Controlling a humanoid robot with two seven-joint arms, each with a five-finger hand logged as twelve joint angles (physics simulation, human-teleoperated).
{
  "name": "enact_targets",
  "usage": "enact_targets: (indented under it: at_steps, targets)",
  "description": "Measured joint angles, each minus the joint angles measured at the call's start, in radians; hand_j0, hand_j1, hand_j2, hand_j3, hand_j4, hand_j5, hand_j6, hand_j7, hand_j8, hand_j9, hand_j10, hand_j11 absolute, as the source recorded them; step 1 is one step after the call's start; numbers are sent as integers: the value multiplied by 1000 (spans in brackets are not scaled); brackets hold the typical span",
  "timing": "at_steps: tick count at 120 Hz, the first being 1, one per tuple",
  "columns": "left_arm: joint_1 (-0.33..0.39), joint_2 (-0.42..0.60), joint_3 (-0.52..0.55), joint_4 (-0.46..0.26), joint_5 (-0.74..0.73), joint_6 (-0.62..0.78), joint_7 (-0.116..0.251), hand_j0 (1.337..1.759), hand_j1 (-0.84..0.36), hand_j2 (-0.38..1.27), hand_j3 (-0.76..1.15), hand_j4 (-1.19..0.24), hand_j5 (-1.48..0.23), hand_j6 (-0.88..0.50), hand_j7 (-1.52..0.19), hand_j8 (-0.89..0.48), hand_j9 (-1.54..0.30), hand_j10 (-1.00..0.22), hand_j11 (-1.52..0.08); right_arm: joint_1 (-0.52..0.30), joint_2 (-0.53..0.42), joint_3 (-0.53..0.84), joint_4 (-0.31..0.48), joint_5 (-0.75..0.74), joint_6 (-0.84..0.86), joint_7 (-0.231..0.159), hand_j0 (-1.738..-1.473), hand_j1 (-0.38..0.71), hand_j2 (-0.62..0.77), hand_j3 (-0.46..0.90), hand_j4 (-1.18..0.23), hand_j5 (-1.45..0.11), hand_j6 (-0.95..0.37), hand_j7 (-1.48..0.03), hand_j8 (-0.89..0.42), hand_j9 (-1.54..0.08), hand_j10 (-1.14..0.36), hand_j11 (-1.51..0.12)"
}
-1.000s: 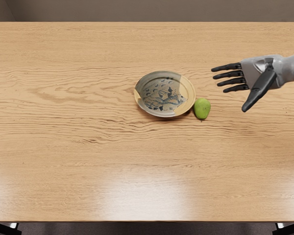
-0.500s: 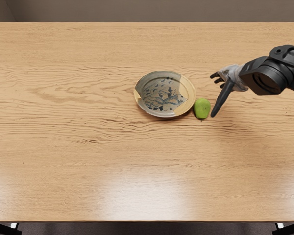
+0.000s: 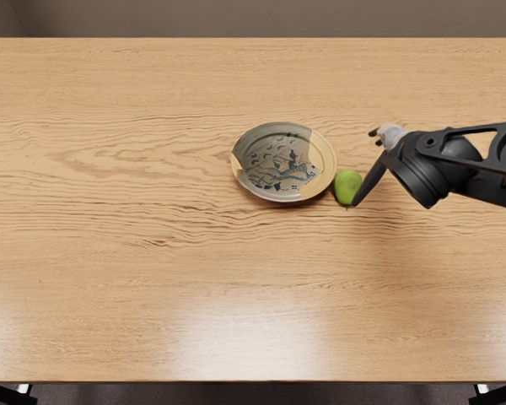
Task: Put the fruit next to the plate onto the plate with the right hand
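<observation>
Green fruit (image 3: 347, 186) lies on the wooden table (image 3: 110, 253) just beside the right rim of the patterned plate (image 3: 325, 157), not on it; the right hand (image 3: 379, 160) hangs close on the fruit's right, largely hidden behind its own wrist, so I cannot tell whether it is open or closed

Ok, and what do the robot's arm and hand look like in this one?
Only the right arm shows: matte black, with a thick rounded joint housing and thin bracket-like struts. The right hand has a light grey shell and slim black fingers. No cables or markings are visible.
</observation>
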Motion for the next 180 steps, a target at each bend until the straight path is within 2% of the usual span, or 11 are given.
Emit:
enact_targets:
  at_steps: [47, 66, 80, 120, 143, 166, 180]
  targets:
    - [0, 0, 0, 0, 0, 0, 0, 1658, 349, 0, 0, 0, 0, 0, 0, 0, 0, 0, 0, -77, 116, 5, -124, -36, -15, 0, -1658, -171, -29, 0, -149, -194, -150, -193, -150, -194, -150, -193]
    - [0, 0, 0, 0, 0, 0, 0, 1658, 349, 0, 0, 0, 0, 0, 0, 0, 0, 0, 0, -110, 189, 23, -221, -43, -15, 0, -1658, -146, -33, 0, -171, -221, -171, -221, -171, -221, -171, -221]
    - [0, 0, 0, 0, 0, 0, 0, 1658, 349, 0, 0, 0, 0, 0, 0, 0, 0, 0, 0, -120, 212, 27, -253, -45, -15, 0, -1658, -107, -39, 0, -203, -263, -204, -263, -203, -263, -203, -263]
    - [0, 0, 0, 0, 0, 0, 0, 1658, 349, 0, 0, 0, 0, 0, 0, 0, 0, 0, 0, -121, 216, 26, -262, -40, -15, 0, -1658, -31, -52, 0, -266, -345, -267, -345, -267, -345, -266, -345]
    - [0, 0, 0, 0, 0, 0, 0, 1658, 349, 0, 0, 0, 0, 0, 0, 0, 0, 0, 0, -116, 180, 20, -221, -37, -15, 0, -1658, -17, -54, 0, -277, -360, -278, -360, -278, -360, -278, -360]
    - [0, 0, 0, 0, 0, 0, 0, 1658, 349, 0, 0, 0, 0, 0, 0, 0, 0, 0, 0, -117, 187, 19, -205, -36, -15, 0, -1658, -11, -55, 0, -282, -367, -283, -366, -283, -366, -282, -366]
    - [0, 0, 0, 0, 0, 0, 0, 1658, 349, 0, 0, 0, 0, 0, 0, 0, 0, 0, 0, -118, 186, 19, -206, -37, -15, 0, -1658, 170, -86, 0, -433, -562, -433, -563, -390, -563, -433, -563]
